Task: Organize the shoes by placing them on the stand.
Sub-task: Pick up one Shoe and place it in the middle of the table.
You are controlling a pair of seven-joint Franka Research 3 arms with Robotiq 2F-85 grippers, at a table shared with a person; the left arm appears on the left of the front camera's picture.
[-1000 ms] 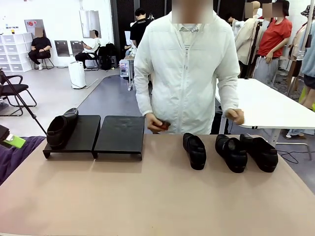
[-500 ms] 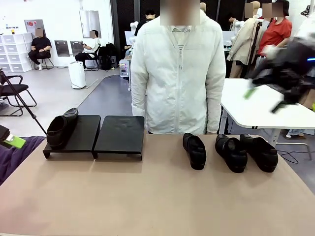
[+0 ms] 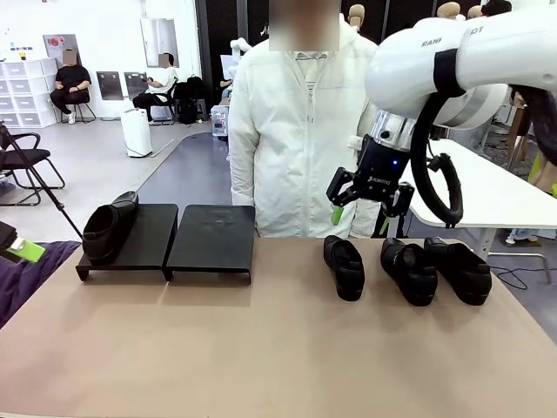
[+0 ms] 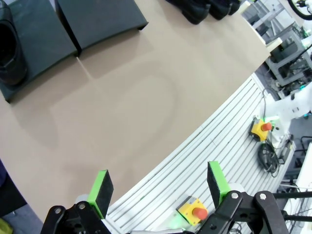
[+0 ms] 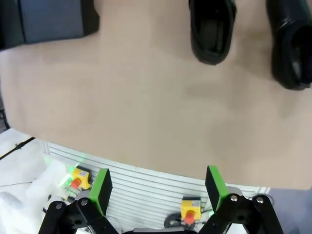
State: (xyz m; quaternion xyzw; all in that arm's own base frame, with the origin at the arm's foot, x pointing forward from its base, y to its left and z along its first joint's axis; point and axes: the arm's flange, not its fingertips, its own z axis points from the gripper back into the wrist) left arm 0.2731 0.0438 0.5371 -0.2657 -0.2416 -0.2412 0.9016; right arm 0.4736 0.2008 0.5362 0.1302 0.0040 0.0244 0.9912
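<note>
One black loafer point(image 3: 109, 228) lies on the left panel of the black stand point(image 3: 213, 239); the right panel is bare. Three more shoes stand on the table at the right: one alone point(image 3: 345, 266), then a pair point(image 3: 409, 271) point(image 3: 459, 268). My right gripper point(image 3: 359, 218) hangs open above the table, short of the lone shoe, holding nothing. The right wrist view has open jaws point(image 5: 157, 187) high over the table, short of that shoe point(image 5: 212, 29). My left gripper point(image 4: 158, 185) is open and empty, high off the table's near left edge, with the stand point(image 4: 100, 19) just ahead.
A person in a white jacket point(image 3: 296, 131) stands at the far edge, behind the stand and shoes. A purple cloth point(image 3: 26, 274) lies at the table's left edge. A white table point(image 3: 474, 196) stands behind on the right. The tan tabletop point(image 3: 278, 348) in front is bare.
My right arm has swung in from the upper right and come down over the table. The person has drawn their hands back from the table edge and stands upright.
</note>
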